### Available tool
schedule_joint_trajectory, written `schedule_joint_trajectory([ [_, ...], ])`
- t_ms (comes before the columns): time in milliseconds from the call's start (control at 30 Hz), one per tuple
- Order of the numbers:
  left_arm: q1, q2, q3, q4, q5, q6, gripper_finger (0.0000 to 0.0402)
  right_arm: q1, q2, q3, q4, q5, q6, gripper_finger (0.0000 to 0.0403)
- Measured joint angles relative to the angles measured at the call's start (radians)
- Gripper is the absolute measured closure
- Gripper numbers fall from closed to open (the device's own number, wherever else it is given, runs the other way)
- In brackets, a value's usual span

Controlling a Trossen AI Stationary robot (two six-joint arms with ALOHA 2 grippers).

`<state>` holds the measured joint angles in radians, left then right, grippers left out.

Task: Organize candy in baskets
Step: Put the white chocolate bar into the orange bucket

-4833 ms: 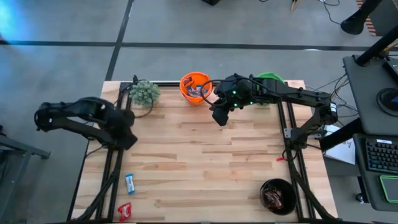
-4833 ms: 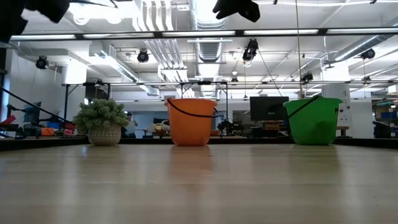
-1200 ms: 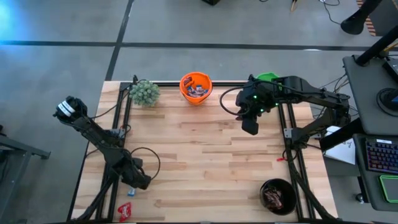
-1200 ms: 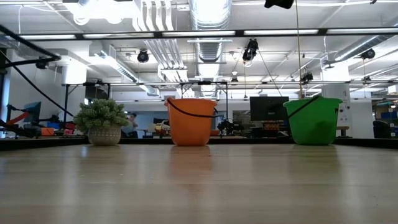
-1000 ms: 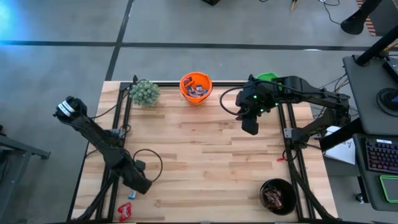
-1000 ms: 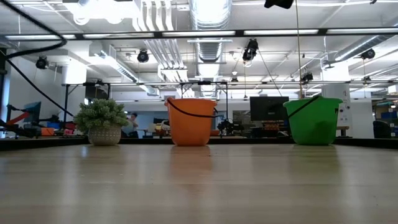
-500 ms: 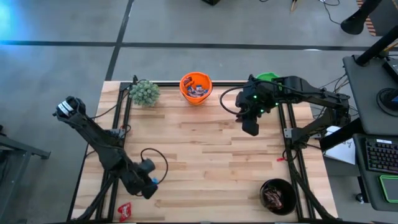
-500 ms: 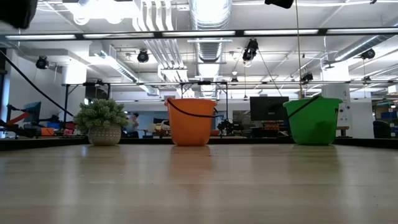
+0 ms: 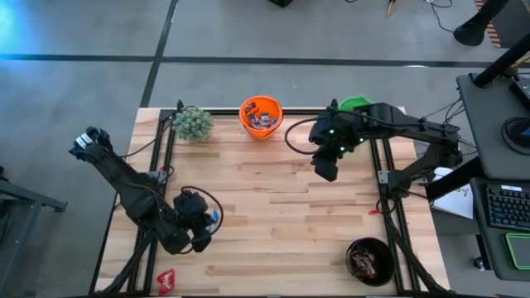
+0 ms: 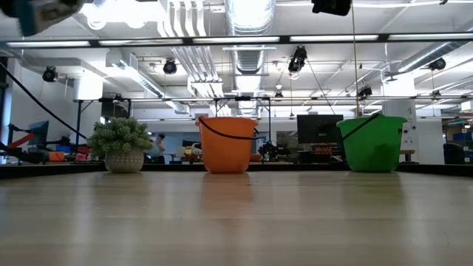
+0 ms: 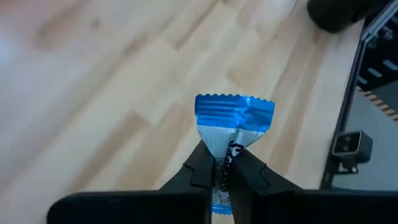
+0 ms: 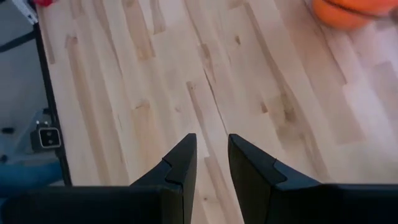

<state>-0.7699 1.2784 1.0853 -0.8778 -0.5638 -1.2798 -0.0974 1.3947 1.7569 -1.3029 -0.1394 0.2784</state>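
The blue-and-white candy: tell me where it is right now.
The blue-and-white candy is pinched in the left gripper, lifted above the table's front-left area in the high view, with the red candy lying on the table nearby, closer to the front-left corner.

Ceiling strip lights [image 10: 222, 38] glare overhead; the table [image 10: 236, 222] is evenly lit with soft shadows. A blue flare tints the overhead view's corner.

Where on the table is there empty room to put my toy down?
The wide middle of the table is bare, between the orange basket and the black basket. It is busier near the left pincer holding blue candy.
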Motion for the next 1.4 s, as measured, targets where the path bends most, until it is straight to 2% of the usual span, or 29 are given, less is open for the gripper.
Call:
schedule_joint_trajectory([
  [200, 0.050, -0.018, 0.082, -0.061, -0.091, 0.192, 0.0400, 0.015, 0.049, 0.000, 0.024, 0.000, 0.026, 0.0321],
  [367, 0.112, -0.041, 0.164, -0.074, -0.153, 0.385, 0.0400, 0.064, 0.073, 0.000, 0.184, 0.000, 0.017, 0.0321],
  [767, 0.218, -0.050, 0.354, -0.040, -0.127, 0.804, 0.0400, 0.166, 0.073, 0.000, 0.573, 0.008, 0.066, 0.0315],
  [1200, 0.304, -0.049, 0.422, 0.131, -0.122, 1.134, 0.0400, 0.169, 0.126, 0.000, 0.751, 0.010, 0.069, 0.0233],
  [1400, 0.396, -0.045, 0.422, 0.219, -0.015, 1.239, 0.0400, 0.169, 0.157, 0.000, 0.841, 0.010, 0.044, 0.0212],
])
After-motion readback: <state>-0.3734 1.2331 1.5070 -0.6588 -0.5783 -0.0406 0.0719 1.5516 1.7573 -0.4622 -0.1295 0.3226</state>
